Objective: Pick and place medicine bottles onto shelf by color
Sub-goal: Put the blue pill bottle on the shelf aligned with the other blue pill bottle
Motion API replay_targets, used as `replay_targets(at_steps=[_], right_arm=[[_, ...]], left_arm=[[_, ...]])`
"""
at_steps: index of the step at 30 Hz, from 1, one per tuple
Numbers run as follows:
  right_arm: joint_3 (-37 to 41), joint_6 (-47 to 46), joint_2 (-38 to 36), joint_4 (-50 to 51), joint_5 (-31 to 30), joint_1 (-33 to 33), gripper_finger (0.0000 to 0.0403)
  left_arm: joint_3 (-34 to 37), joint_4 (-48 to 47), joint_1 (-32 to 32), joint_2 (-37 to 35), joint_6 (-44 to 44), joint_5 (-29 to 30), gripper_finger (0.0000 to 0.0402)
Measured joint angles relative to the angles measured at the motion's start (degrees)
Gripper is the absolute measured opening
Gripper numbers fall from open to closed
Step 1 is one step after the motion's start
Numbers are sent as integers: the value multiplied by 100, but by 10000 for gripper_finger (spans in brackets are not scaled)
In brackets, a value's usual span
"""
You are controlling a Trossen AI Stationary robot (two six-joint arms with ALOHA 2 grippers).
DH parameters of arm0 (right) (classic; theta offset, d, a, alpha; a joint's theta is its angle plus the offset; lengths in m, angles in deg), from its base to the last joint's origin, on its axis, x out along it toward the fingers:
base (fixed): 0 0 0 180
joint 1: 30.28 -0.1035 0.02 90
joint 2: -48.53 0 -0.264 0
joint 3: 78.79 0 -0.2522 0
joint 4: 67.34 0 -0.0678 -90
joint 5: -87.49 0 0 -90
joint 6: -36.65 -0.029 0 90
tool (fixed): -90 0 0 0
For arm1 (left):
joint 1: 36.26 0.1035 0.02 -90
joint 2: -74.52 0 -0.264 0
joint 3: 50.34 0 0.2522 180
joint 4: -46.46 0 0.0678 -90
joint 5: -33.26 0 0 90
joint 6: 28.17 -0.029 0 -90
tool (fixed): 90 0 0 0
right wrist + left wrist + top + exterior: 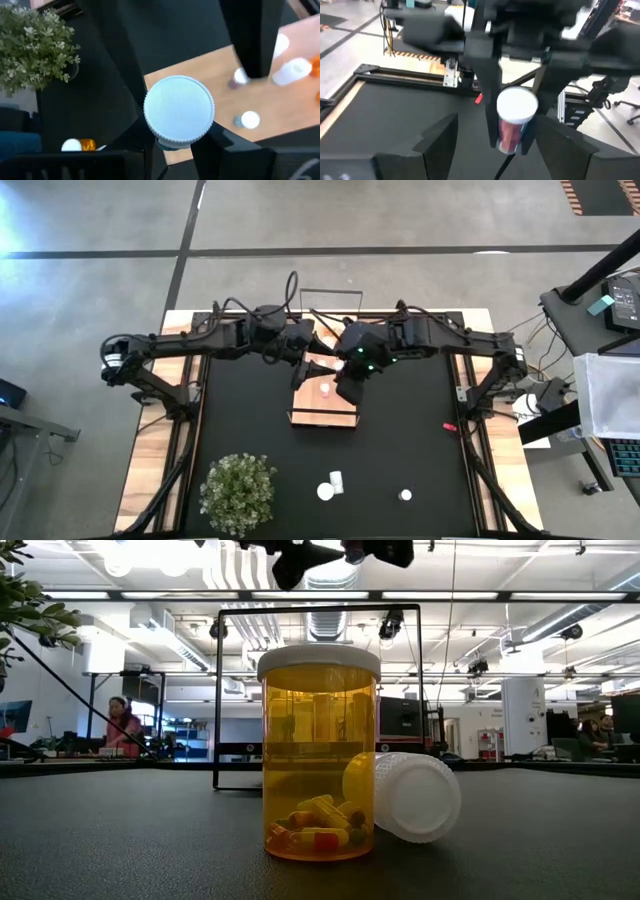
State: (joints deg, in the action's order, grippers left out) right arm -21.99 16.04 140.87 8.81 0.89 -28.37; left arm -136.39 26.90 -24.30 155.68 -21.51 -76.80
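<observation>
My right gripper (350, 378) hangs above the light-wood shelf (318, 406), shut on a red-pink medicine bottle (512, 131) with a white cap (179, 112). My left gripper (502, 160) stands open above the shelf, facing that bottle with nothing between its fingers. Several small bottles rest on the shelf board (210, 80), one of them (248, 120) standing on its base. An orange bottle (320, 755) stands on the black mat near the front edge, with a white-capped one (405, 795) lying on its side against it. My right gripper pinches the red-pink bottle's body just under its cap (506, 135) between its two fingers (489, 120). The fingers slant down from above. The bottle sits cap up, slightly tilted, lifted clear above the shelf.
A potted plant (238, 490) stands at the mat's near left. Another small white bottle (405, 495) sits near the front right, and a small red object (449, 426) lies toward the right edge. The shelf's thin black frame (318, 690) rises upright at its far end.
</observation>
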Motion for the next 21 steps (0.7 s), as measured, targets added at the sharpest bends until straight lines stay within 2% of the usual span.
replay_targets(at_steps=[5, 11, 21], right_arm=[[-572, 281, 280, 345, -40, 2, 89], [-739, 436, 366, 427, -37, 25, 89], [-711, 474, 350, 424, -40, 137, 89]], left_arm=[[20, 139, -6, 49, -3, -10, 240], [18, 326, -8, 46, -156, -34, 234], [31, 423, -8, 51, -166, -45, 156]])
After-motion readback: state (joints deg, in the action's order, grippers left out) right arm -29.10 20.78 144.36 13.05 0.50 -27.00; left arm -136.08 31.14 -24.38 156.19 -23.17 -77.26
